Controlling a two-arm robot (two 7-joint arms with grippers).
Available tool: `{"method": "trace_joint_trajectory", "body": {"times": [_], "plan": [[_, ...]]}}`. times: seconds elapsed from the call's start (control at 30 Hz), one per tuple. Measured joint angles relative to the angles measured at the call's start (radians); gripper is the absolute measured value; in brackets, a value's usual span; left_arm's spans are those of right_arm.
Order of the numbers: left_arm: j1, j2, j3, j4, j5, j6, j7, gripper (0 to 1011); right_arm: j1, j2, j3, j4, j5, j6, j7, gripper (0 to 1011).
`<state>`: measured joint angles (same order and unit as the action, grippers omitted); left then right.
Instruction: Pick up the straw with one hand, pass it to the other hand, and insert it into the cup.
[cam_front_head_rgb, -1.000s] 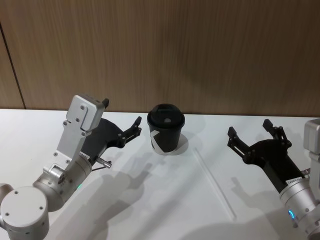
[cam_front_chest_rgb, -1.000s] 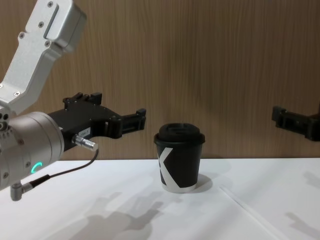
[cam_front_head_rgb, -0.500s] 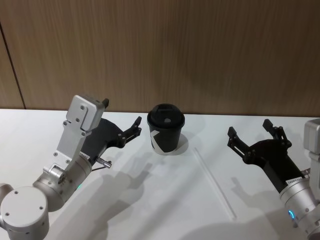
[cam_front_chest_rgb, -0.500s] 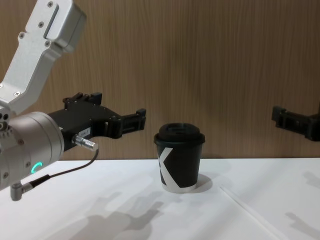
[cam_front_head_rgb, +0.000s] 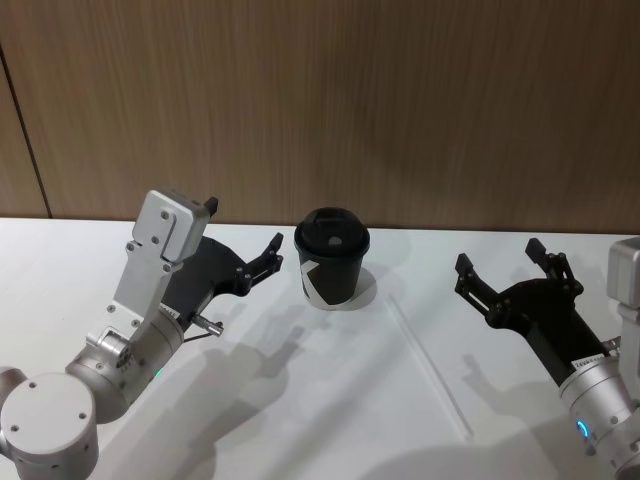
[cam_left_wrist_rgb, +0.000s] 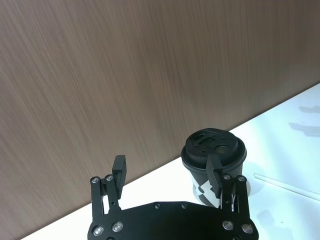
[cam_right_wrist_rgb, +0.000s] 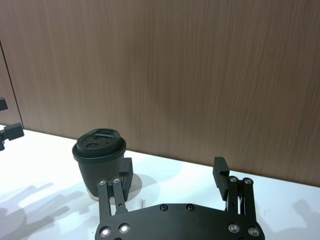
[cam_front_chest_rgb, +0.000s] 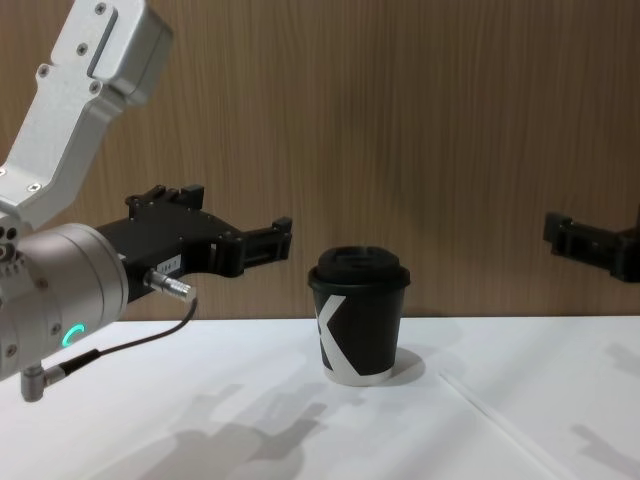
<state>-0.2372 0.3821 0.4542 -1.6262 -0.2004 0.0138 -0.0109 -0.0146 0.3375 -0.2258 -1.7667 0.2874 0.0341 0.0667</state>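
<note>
Left wrist view: the straw (cam_left_wrist_rgb: 287, 188) runs off the frame edge, so I cannot see its far end. A finger of the left gripper (cam_left_wrist_rgb: 167, 170) covers part of the cup (cam_left_wrist_rgb: 212, 150). Right wrist view: the right gripper (cam_right_wrist_rgb: 172, 172) hides the cup's base from me. Chest view: the right edge cuts the right gripper, leaving me one finger, and the straw is too faint to trace to its end.

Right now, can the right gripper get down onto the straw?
Probably yes. The right gripper hovers open right of the straw, which lies flat on the table, apart from the black coffee cup; nothing lies between. The left gripper hovers left of the cup.
</note>
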Motion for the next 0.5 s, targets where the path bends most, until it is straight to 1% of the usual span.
{"method": "trace_joint_trajectory", "body": {"times": [0.5], "plan": [[0.0,0.0,0.0,0.0,0.0,0.0,0.0,1003,0.002,0.001,0.0,0.003,0.0,0.0,0.004,1001]]}}
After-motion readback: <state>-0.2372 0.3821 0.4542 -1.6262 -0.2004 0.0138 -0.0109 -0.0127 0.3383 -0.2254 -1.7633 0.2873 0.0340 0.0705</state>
